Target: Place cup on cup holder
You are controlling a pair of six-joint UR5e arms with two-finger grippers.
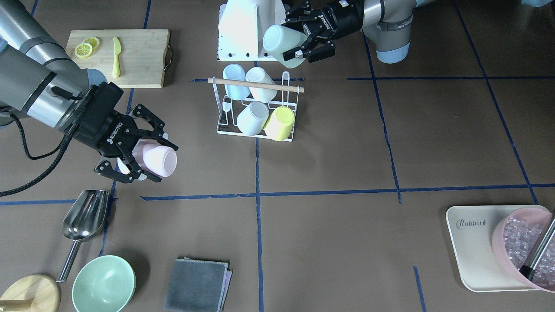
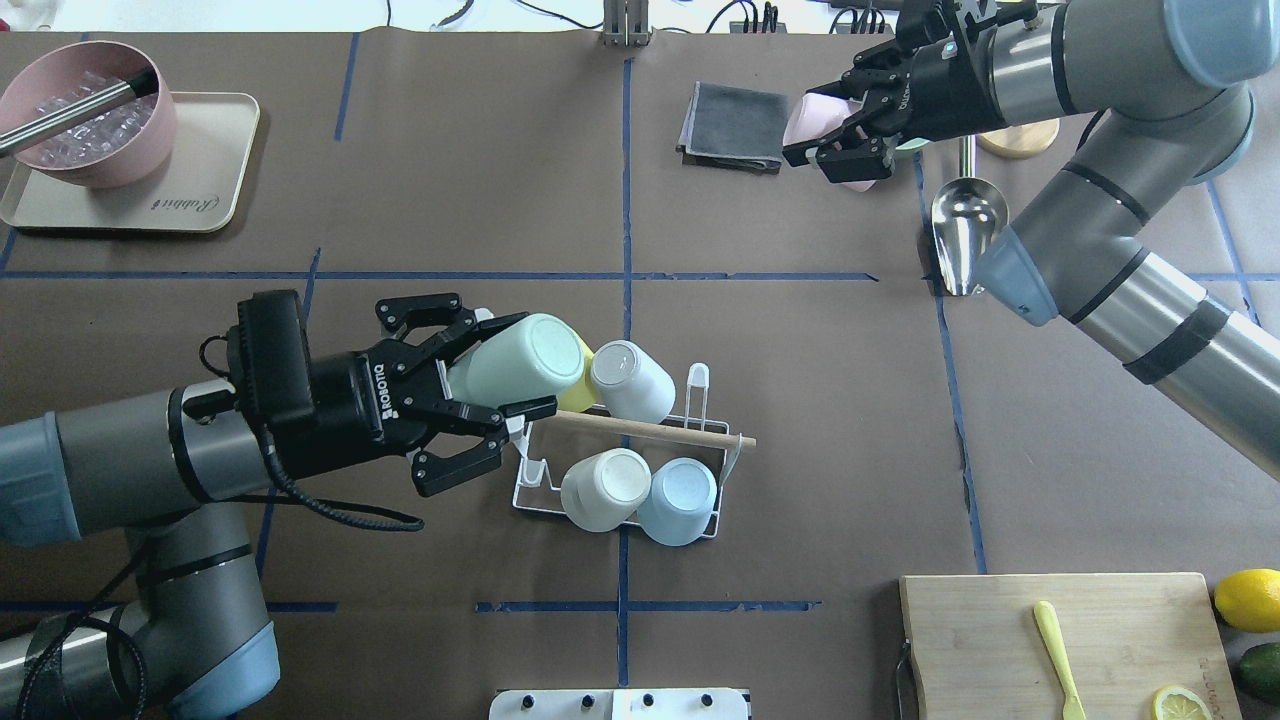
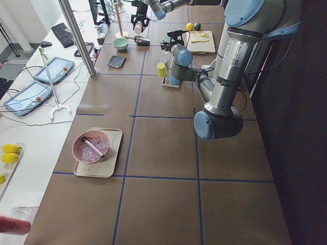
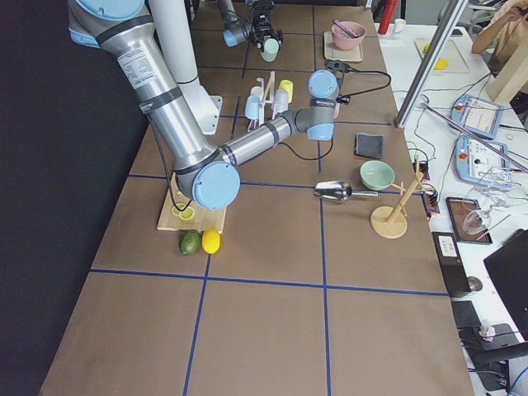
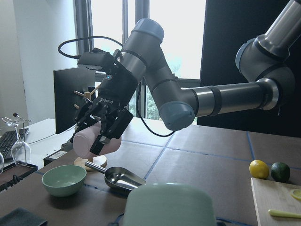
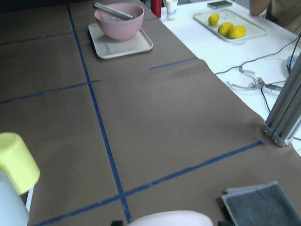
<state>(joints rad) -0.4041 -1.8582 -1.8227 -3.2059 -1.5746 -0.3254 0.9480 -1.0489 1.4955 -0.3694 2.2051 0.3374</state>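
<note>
The cup holder, a white wire rack with a wooden rod handle (image 1: 256, 85) (image 2: 660, 431), stands mid-table. It holds a light blue cup (image 1: 234, 78), two white cups (image 1: 252, 117) and a yellow cup (image 1: 280, 122). My left gripper (image 2: 520, 365) (image 1: 292, 37) is shut on a mint green cup (image 2: 525, 355) (image 1: 279, 43), held tilted in the air at the rack's end, over its edge. My right gripper (image 2: 815, 125) (image 1: 164, 162) is shut on a pink cup (image 1: 158, 158) (image 2: 808, 112), held above the table well away from the rack.
A cutting board (image 1: 134, 56) with lemon slices and a yellow knife lies by the right arm. A metal scoop (image 1: 84, 216), a green bowl (image 1: 104, 284) and a grey cloth (image 1: 199, 284) lie at the far edge. A tray (image 1: 470, 247) holds a pink ice bowl (image 1: 516, 242).
</note>
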